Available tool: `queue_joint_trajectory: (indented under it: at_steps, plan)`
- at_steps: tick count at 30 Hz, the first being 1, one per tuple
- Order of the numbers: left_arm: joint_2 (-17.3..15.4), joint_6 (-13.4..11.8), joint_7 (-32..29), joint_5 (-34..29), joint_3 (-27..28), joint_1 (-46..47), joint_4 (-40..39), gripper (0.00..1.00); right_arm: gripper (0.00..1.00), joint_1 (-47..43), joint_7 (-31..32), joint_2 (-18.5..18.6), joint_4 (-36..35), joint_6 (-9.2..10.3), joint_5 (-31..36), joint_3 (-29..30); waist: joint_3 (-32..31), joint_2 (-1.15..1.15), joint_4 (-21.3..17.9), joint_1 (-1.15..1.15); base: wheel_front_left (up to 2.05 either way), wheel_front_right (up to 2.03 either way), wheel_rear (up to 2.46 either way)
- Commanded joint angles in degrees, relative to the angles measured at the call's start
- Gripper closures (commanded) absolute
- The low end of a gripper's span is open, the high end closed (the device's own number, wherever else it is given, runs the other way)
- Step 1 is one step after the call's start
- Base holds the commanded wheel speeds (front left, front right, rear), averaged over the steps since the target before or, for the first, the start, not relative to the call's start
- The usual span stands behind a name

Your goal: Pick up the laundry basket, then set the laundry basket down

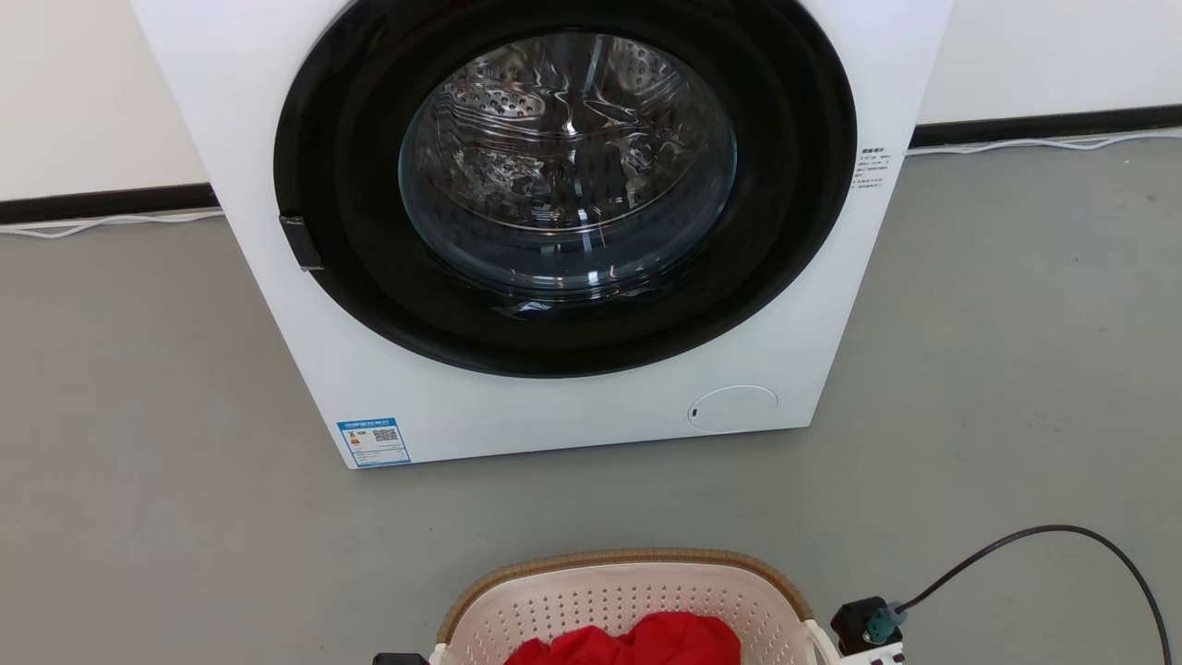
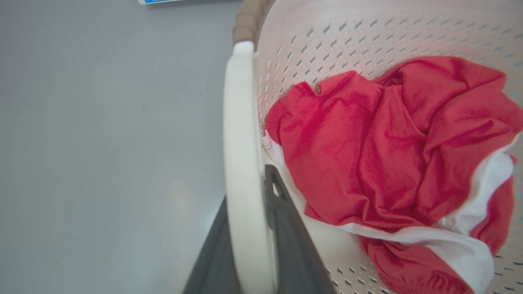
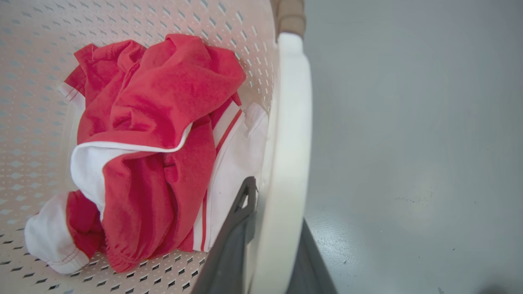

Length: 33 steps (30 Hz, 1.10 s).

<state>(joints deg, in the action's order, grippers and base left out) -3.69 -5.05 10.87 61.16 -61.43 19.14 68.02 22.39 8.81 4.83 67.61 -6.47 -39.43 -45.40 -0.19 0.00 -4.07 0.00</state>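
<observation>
Grey floor (image 1: 138, 462) runs all round the laundry basket (image 1: 619, 591). White front-loader washing machine (image 1: 563, 203) stands beyond the basket's far rim, apart from it, door shut.

Basket sits centred in front of the robot. Can't tell if its base is on the floor or just off it. Its long axis runs L-R across the robot, so each short end faces one arm and neither arm is nearer. Red-and-white garment (image 2: 380, 143) lies bunched inside the basket.

The left handle (image 2: 241, 143) at the basket's L end passes btwn the left pincer (image 2: 249, 192) fingers, one finger inside the basket wall, one outside. They look clamped on the loop. The right pincer (image 3: 278, 204) does the same on the right handle (image 3: 290, 122) at the R end. Judgement: w/ both ends held, the next move depends on both arms moving together so the basket stays level.

Black cable (image 1: 1062, 536) loops over the floor off the basket's R end.

Writing: blue sticker (image 1: 373, 441) w/ QR code on the machine front, beyond the basket's L end, text too small to read. Small grey print patch (image 1: 873, 166) further up, beyond the R end, is also unreadable. No brand name legible.
</observation>
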Motion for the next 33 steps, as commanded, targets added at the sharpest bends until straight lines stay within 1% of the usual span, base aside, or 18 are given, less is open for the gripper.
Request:
queue_joint_trajectory:
  at_steps: [1, 9, 13, 19, 23, 33]
  plan:
    - [0.81, 0.31, 1.17, 0.22, 0.38, 2.68, -1.13, 1.00, 1.00, 1.17, -0.84, -1.95, -1.09, -1.02, -0.04, -1.58, 0.11, 0.00, -0.04, 0.00, 0.00, 0.00, 0.00]
    - [0.81, 0.18, 1.32, 1.12, -0.45, 3.00, -1.33, 1.00, 1.00, 1.62, -1.12, -1.95, -0.82, -1.02, -0.13, -1.66, 0.74, 0.00, 0.07, 0.00, 0.00, 0.00, 0.00]
    - [0.81, -0.10, 1.46, 1.59, -0.85, 3.74, -1.63, 1.00, 1.00, 2.71, -1.52, -1.95, -0.63, -1.02, -0.04, -1.46, 2.24, 0.00, 0.19, 0.00, 0.00, 0.00, 0.00]
    - [0.81, -0.59, 2.48, 1.69, -0.78, 8.10, -1.19, 1.00, 1.00, 6.68, -3.85, -1.95, -0.13, -1.02, -0.10, -0.02, 7.51, 0.00, 0.65, 0.00, 0.00, 0.00, 0.00]
    - [0.81, -0.43, 3.24, 1.42, -0.17, 12.02, -0.66, 1.00, 1.00, 9.93, -5.80, -1.95, 0.53, -1.02, 0.21, 0.88, 11.61, 0.00, 1.06, 0.00, 0.00, 0.00, 0.00]
    - [0.74, -0.50, 4.07, -0.23, 2.23, 22.56, 0.91, 1.00, 1.00, 19.15, -11.75, -1.95, 2.37, -1.02, 1.89, 2.69, 23.64, 0.00, 1.50, 0.00, 0.00, 0.00, 0.00]
